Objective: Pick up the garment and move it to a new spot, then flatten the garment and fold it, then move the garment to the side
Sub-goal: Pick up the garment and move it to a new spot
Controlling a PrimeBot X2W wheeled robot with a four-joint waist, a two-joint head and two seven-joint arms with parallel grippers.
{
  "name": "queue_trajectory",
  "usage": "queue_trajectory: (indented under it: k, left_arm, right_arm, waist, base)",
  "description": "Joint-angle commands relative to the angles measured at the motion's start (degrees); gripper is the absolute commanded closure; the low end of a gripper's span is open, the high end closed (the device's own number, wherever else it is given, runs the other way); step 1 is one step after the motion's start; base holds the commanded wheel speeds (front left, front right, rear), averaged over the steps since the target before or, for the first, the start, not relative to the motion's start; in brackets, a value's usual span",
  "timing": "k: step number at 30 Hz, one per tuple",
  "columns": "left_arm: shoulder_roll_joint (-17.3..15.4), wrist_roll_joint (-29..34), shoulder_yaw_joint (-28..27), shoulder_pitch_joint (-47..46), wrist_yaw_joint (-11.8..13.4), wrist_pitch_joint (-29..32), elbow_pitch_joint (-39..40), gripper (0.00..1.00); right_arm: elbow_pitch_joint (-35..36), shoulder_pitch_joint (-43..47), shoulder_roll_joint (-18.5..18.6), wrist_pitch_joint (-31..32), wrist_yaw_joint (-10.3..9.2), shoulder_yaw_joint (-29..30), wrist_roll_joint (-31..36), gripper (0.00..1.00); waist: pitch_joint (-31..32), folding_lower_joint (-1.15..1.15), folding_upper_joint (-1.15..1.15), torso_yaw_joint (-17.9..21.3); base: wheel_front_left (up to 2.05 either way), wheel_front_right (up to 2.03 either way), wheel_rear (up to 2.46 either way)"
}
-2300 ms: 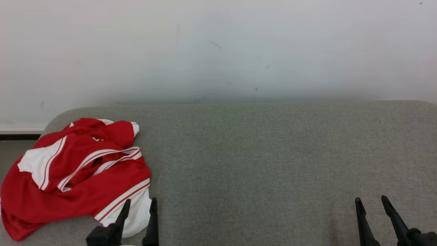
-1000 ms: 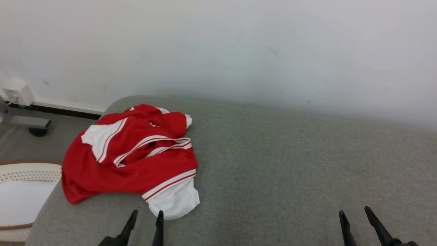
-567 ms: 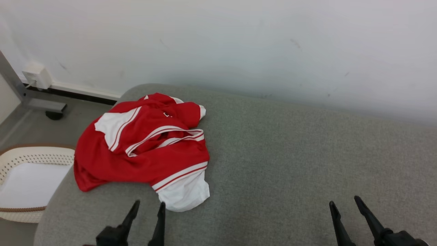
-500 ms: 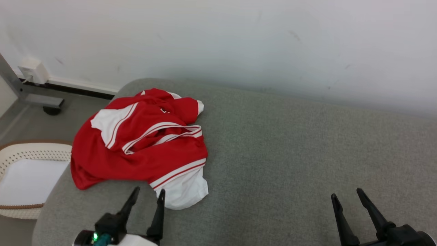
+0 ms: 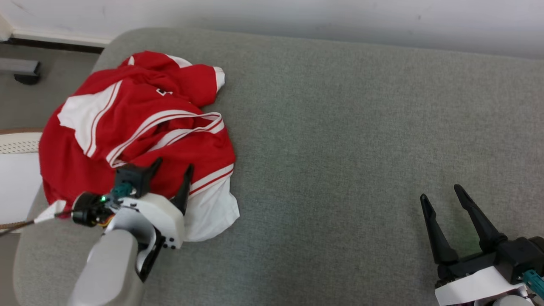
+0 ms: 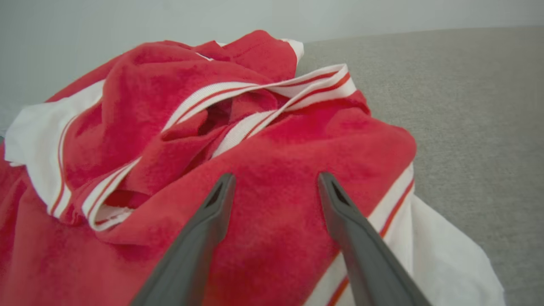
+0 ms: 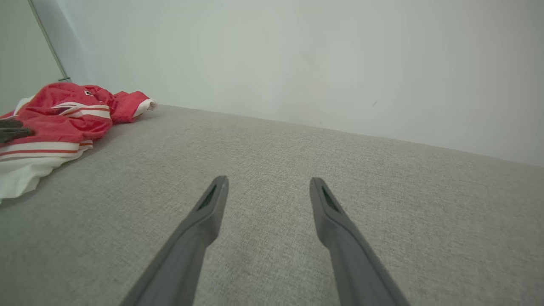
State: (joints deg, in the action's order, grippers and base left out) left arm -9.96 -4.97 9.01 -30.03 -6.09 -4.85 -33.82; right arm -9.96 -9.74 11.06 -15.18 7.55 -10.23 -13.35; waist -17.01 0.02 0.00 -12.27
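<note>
Left gripper (image 5: 174,163) hovers right over the garment (image 5: 140,127), jaws spread as wide as they go, nothing pinched between them, and the left wrist view has both dark fingers framing a hump of red cloth. Right gripper (image 5: 440,191) hangs well apart over bare grey cushion (image 5: 340,127), jaws just as wide, holding nothing.

The garment is a crumpled red-and-white heap on the cushion's far-left corner, its left side draped at the rounded edge, and a white basket (image 5: 19,143) sits on the floor beyond that edge.

Here's the danger as I read it: the cloth is bunched in layers, so a shallow pinch could take only the top fold and the rest would trail or slip free on the lift. A grab low on the hump may also snag the striped band (image 5: 170,123) looping across the top and twist the heap tighter. And with that much fabric at the edge, a sideways drag might tip it off toward the basket.

Which way does it point? Hard to call, balled up as it is. The longest run looks to go from the far-left corner down to the white panel (image 5: 212,212) nearest the robot, slanting slightly right, while a cuffed sleeve (image 5: 204,85) sticks out toward the wall
</note>
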Motion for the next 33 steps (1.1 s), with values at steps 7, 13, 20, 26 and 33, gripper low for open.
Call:
queue_trajectory:
  k: [7,13,20,26,33]
  left_arm:
    - [-0.79,-2.56,1.62,-6.08,-0.96,5.86,-10.03,0.53]
    - [-0.52,-7.24,1.35,-6.63,-1.29,5.22,-12.42,1.00]
    - [-3.96,-10.38,0.19,-5.80,-1.32,3.54,-4.20,1.00]
    - [-8.73,-12.09,-1.96,-4.90,-1.01,8.14,8.85,1.00]
    - [-11.78,-14.37,-3.77,-3.85,-0.47,16.61,26.22,1.00]
  right_arm:
    - [-0.67,-2.42,1.23,0.04,-0.11,-1.46,-0.67,0.00]
    - [-1.82,-1.48,0.75,0.04,-0.12,-1.25,-1.30,0.00]
    - [-2.93,1.84,-1.18,0.04,-0.11,-1.01,-1.47,0.00]
    - [-3.72,4.27,-3.20,0.04,-0.12,-1.61,-1.64,0.00]
    - [-3.89,6.12,-4.62,0.04,-0.12,-0.86,-1.64,0.00]
  waist:
    - [-4.08,-0.02,0.00,1.57]
    - [-1.03,-0.02,0.00,2.34]
    - [6.42,-0.02,0.00,2.81]
    - [12.07,-0.02,0.00,4.23]
    - [15.46,-0.02,0.00,7.32]
  base:
    - [0.00,0.00,0.00]
    - [0.00,0.00,0.00]
    - [0.00,0.00,0.00]
    - [0.00,0.00,0.00]
    - [0.00,0.00,0.00]
